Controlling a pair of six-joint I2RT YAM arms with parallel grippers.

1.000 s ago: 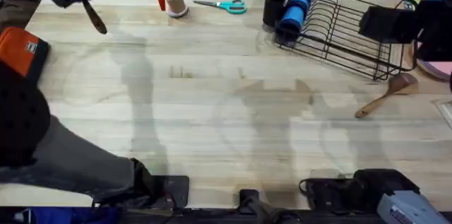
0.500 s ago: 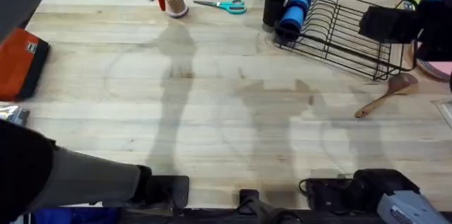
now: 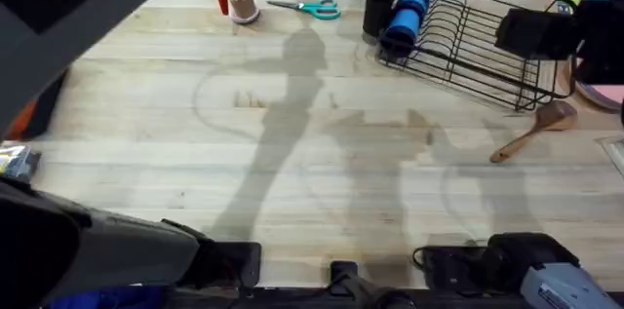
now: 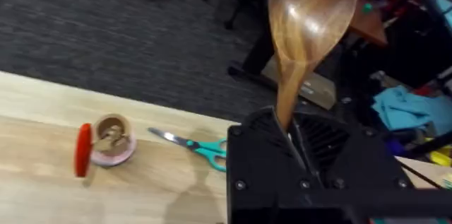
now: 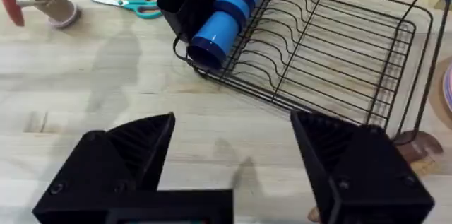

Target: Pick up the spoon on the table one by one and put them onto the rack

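1. left gripper [image 4: 296, 150] is clamped on a dark wooden spoon [image 4: 307, 19], held up over the table [image 3: 292, 153].
2. right gripper [image 5: 233, 174] hangs spread apart, holding nothing, near the rack [image 5: 332, 47].
3. i judge none racked yet; a lighter spoon [image 3: 531, 134] lies just beside the rack.

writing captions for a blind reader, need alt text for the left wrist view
The left gripper holds a wooden spoon upright, bowl up, above the table. Beyond lie teal-handled scissors and a small pink holder with a red piece beside it.
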